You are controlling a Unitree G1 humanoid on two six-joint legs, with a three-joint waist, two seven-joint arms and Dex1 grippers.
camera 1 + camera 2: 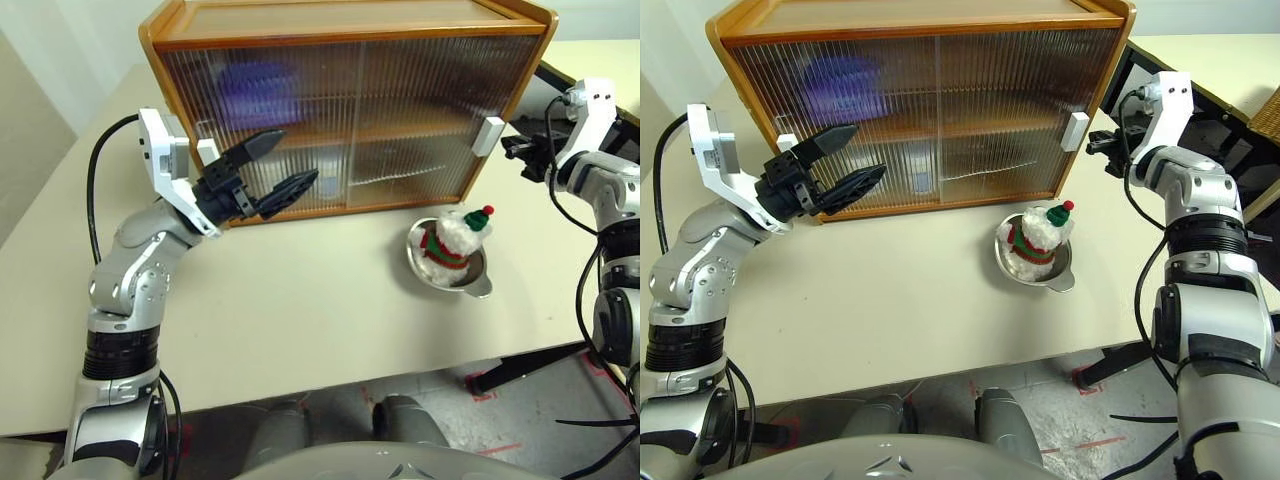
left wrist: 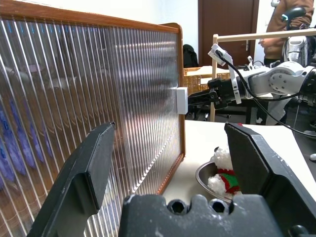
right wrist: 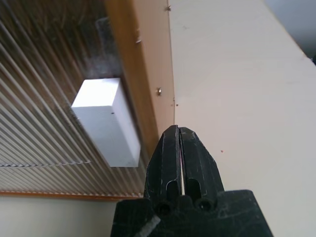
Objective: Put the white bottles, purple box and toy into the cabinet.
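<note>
The toy (image 1: 456, 243), a fluffy white snowman with a green hat and striped scarf, sits in a shallow metal bowl (image 1: 478, 281) on the table (image 1: 300, 320), just in front of the cabinet (image 1: 350, 110) at about five o'clock from its right door. It looks light and soft, likely to squash under the fingers and spring back, so a pinch across its round middle should hold better than one on the hat (the bowl's slick rim may slide if nudged). Behind the ribbed doors a purple blur, probably the purple box (image 1: 255, 85), lies on the upper shelf at about eleven o'clock from the toy. The right gripper (image 1: 518, 150), fingers pressed together, sits just beside the white handle (image 3: 107, 121) at the cabinet's right edge. The left gripper (image 1: 270, 170) hangs spread wide before the left door, empty.
</note>
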